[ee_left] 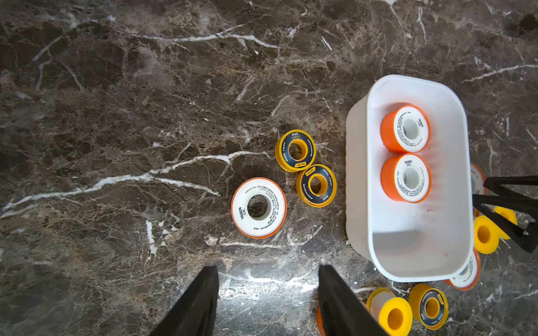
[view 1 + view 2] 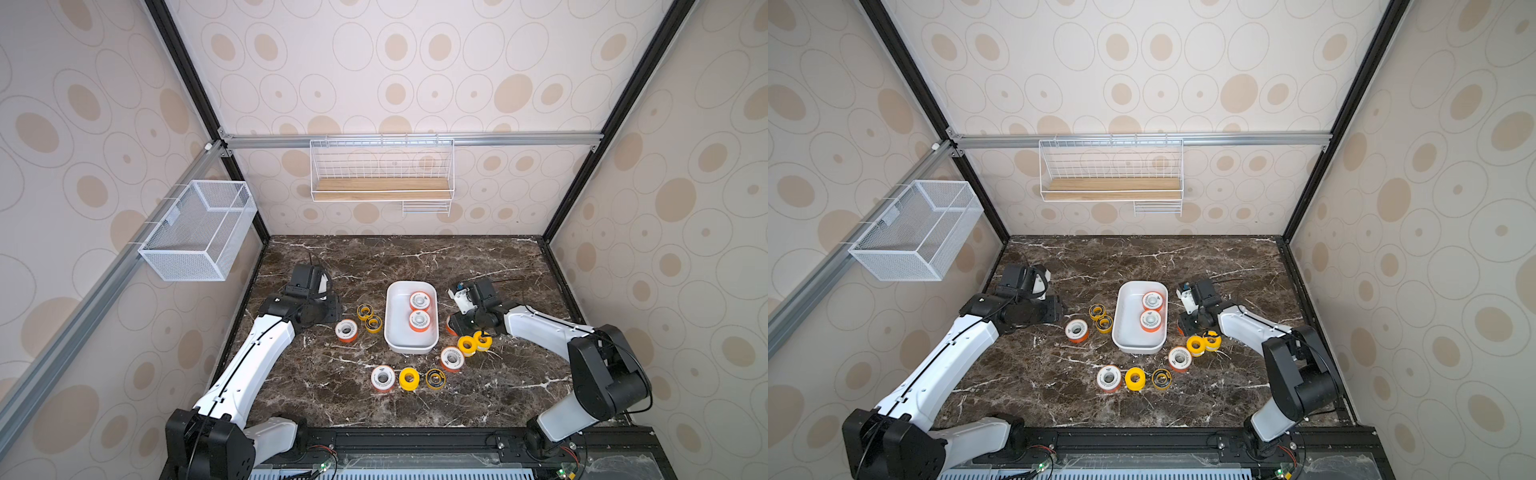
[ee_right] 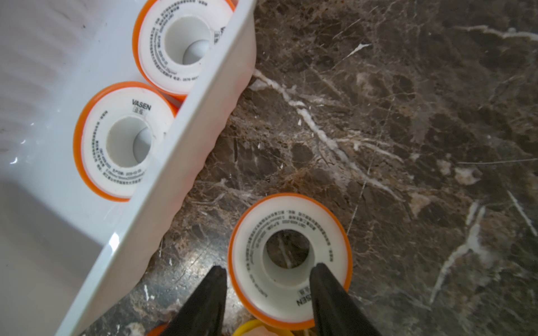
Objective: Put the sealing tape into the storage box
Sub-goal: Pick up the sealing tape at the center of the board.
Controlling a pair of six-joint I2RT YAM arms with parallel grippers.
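Beside the storage box (image 3: 186, 163), clear only from right wrist: right fingers (image 3: 334, 299) spread astride orange-rimmed spool (image 3: 288, 216). Left fingers (image 1: 198, 302) spread, empty, over table (image 1: 116, 116).

Orange-rimmed spool (image 2: 449, 328) half-hidden under right arm (image 2: 536, 324)

Dark brown marble tabletop (image 2: 415, 257) bare across the far strip beyond the white plastic rounded-rectangular tub (image 2: 398, 334); wide passage there in both top views. Tub's near half free. Its far half is blocked by two white-faced orange-rimmed spools (image 2: 419, 301), touching.

Left of tub: pair of yellow dark-faced spools (image 2: 373, 323) near its wall, narrow gap; single white-and-orange spool (image 2: 346, 330) just beside them. Left gripper (image 1: 267, 267), jaws apart, over bare marble.

Right gripper (image 3: 267, 266) jaws straddle a flat white-and-orange spool (image 3: 291, 224) right of the tub, with a thin strip between spool and wall. Two solid yellow spools (image 2: 467, 345) crowd just beside. Near row of three spools (image 2: 409, 379) fences the tub's near end, bare strip between.
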